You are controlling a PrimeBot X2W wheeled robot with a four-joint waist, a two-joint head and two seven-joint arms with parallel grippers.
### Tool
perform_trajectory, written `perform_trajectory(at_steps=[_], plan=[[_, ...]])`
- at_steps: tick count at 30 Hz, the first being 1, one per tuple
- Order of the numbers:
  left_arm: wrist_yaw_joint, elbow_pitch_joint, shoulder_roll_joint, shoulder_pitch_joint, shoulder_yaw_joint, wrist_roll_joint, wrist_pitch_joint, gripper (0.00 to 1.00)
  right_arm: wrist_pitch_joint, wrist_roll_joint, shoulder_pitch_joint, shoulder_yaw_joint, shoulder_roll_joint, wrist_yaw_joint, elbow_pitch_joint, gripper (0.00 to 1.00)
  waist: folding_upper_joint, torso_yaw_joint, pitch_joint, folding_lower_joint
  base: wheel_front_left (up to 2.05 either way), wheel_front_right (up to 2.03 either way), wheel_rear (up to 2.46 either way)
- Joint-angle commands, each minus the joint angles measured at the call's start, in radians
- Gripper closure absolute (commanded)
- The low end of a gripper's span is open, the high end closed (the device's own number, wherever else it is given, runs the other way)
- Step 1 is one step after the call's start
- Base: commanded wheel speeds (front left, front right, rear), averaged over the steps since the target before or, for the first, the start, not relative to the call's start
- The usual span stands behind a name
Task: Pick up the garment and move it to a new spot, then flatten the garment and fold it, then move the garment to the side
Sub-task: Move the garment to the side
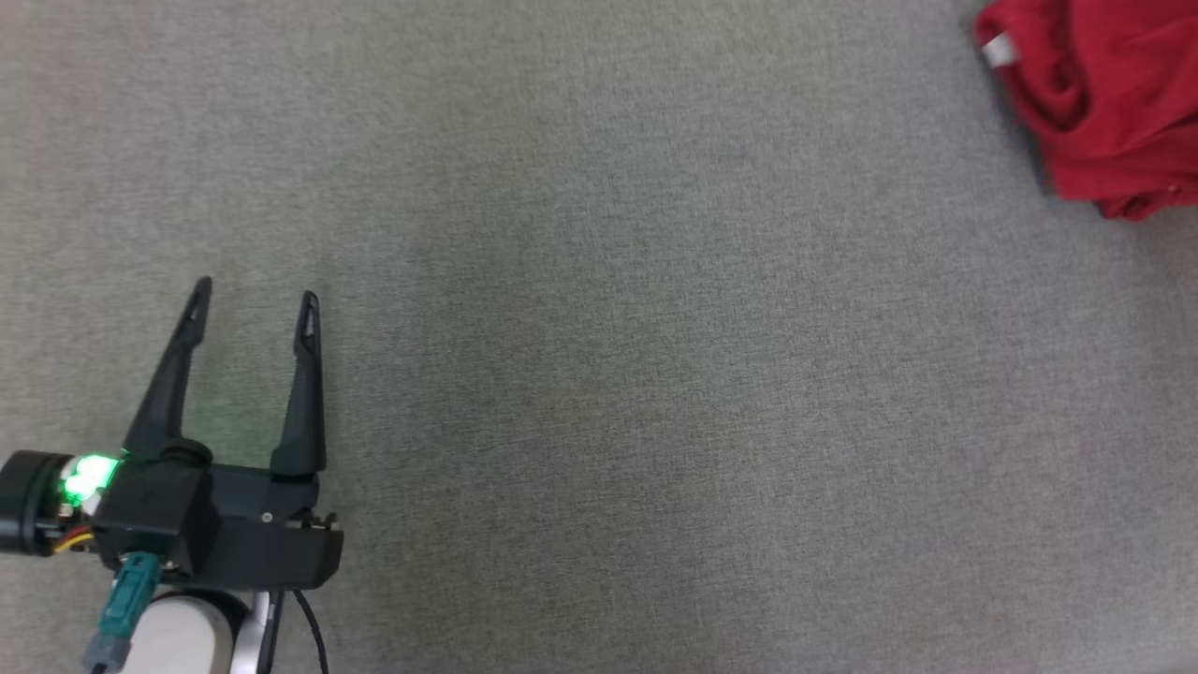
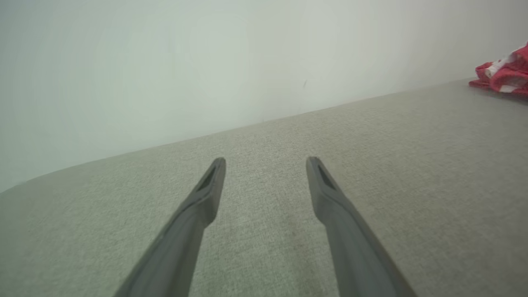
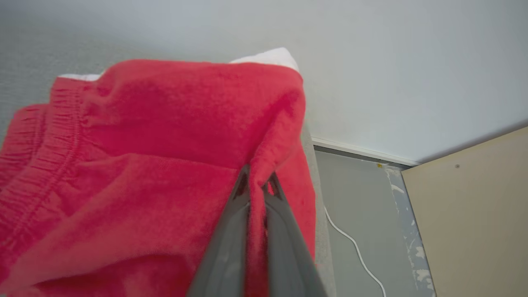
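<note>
The garment (image 1: 1104, 103) is a red fleece piece with white trim, bunched at the top right of the head view. It lies far off at the right edge of the left wrist view as a red heap (image 2: 503, 74). In the right wrist view the garment (image 3: 144, 165) spreads across the left side, elastic waistband at the left. My right gripper (image 3: 258, 181) is shut on a fold of the garment. My left gripper (image 1: 255, 301) hovers open over the grey surface at the lower left, far from the garment, nothing between its fingers (image 2: 214, 181).
The grey fabric surface (image 1: 655, 374) stretches wide between the left gripper and the garment. A pale wall (image 2: 206, 62) backs it. Beyond the surface's edge, the right wrist view shows floor with a white cable (image 3: 354, 247) and a beige panel (image 3: 474, 214).
</note>
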Motion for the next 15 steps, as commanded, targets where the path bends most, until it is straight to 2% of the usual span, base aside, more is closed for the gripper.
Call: perform_trajectory(at_steps=[1, 8, 15], plan=[[0.008, -0.028, 0.013, -0.003, 0.009, 0.007, 0.009, 0.00, -0.003, -0.008, -0.034, 0.007, -0.015, 0.000, 0.013, 1.00, -0.0002, -0.023, 0.041, -0.0001, 0.00, 0.00, 0.00], [0.025, -0.117, 0.040, 0.000, 0.018, 0.025, 0.041, 0.00, -0.051, -0.067, -0.113, 0.050, -0.059, 0.000, 0.071, 1.00, -0.0002, -0.028, 0.090, -0.0001, 0.00, 0.00, 0.00], [0.034, -0.171, 0.056, 0.001, 0.021, 0.035, 0.057, 0.00, -0.103, -0.133, -0.178, 0.079, -0.065, 0.000, 0.149, 1.00, -0.0002, -0.024, 0.120, -0.0001, 0.00, 0.00, 0.00]])
